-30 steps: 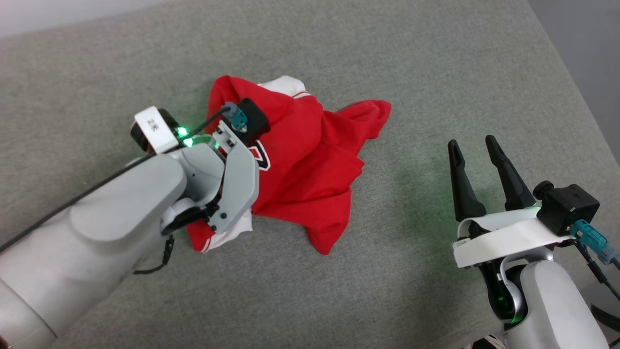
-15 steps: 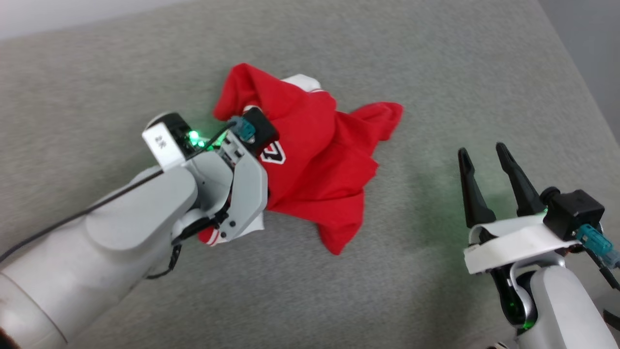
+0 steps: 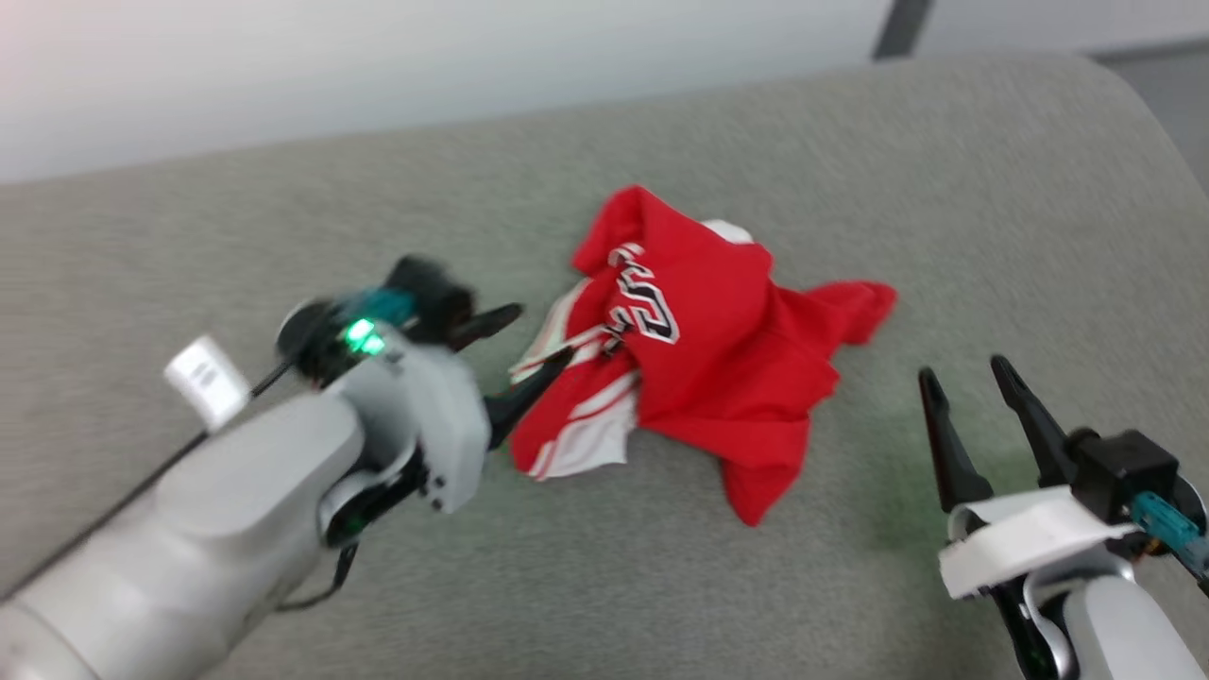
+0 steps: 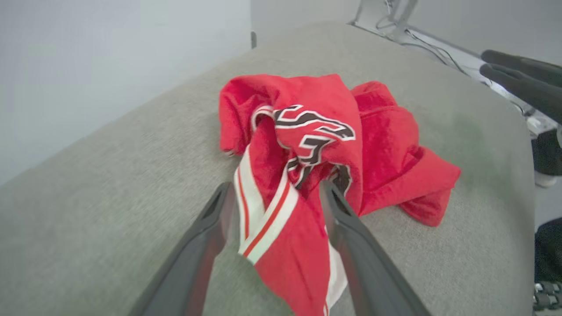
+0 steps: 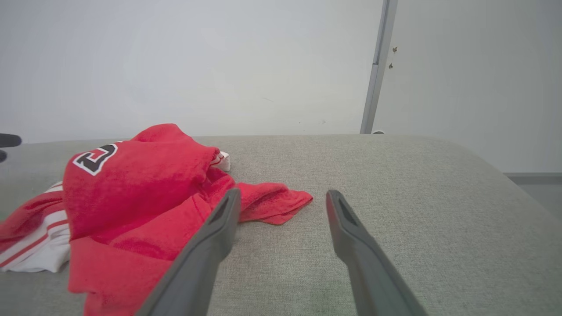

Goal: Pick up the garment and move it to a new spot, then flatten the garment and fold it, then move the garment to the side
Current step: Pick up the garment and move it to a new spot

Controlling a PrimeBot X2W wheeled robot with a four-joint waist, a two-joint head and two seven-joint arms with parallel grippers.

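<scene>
The left hand (image 3: pixel 542 331) has been drawn back off the garment (image 3: pixel 718 359). Its fingers (image 4: pixel 202 237), clamped on the cloth a second ago, are now spread wide, and nothing is gripped. The head view has also been shifted by the camera, so a pale wall (image 3: pixel 472 76) is now seen behind the surface (image 3: pixel 283 236). The garment is left crumpled on the surface just ahead of the left hand. Its striped trim (image 4: pixel 263 215) lies loose between the two fingertips, and the lettering (image 4: pixel 314 127) is turned up. The right hand (image 3: pixel 963 368) is held as before, fully open and empty, with the garment near its left side, clear of its fingers.
</scene>
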